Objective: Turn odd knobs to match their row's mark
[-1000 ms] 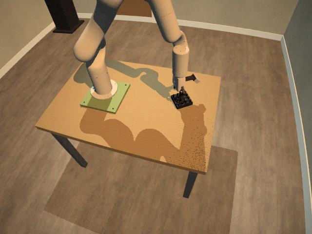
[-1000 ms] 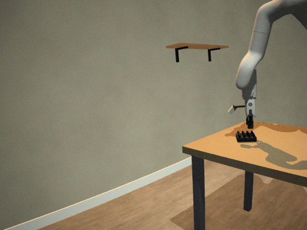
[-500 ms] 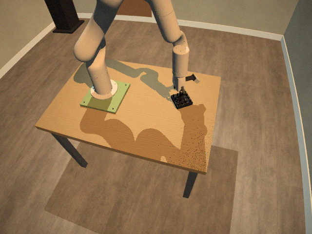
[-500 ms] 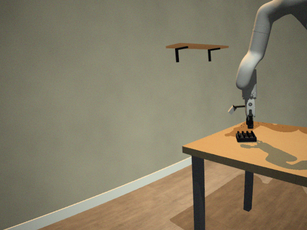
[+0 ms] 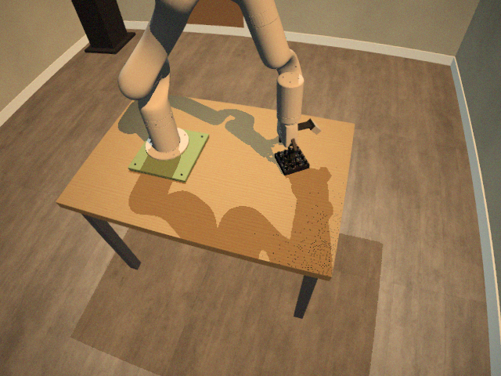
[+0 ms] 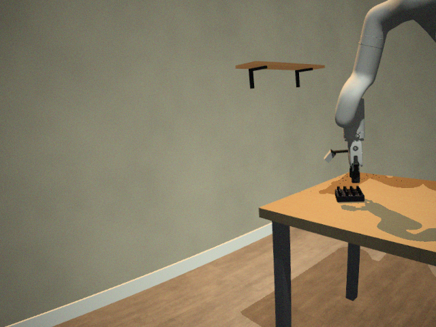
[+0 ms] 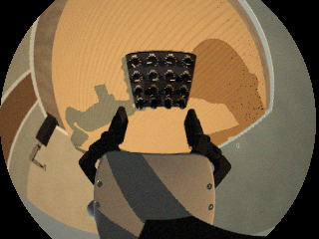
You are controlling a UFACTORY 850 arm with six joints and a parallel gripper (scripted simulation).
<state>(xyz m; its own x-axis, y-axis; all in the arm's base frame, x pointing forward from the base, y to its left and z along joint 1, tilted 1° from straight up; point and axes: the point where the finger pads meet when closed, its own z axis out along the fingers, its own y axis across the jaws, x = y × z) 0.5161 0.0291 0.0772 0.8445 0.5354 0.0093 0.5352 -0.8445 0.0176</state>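
Room, interior. Walls: plain grey-olive, matte, unbroken across most of the exterior view. Skirting board: pale, running diagonally along the foot of the wall, lower left to centre of that view; in the top view it borders the floor along the upper and right edges. Floor: wood-look planks, grey-brown, with a darker rectangular shadow patch under the table, lower centre. Table: light orange-brown wooden top on dark square legs, carrying soft shadows in two tones. Wall shelf: brown board on two black brackets, upper centre of the exterior view. Dark pedestal: upper left corner of the top view, standing on the floor by the wall.
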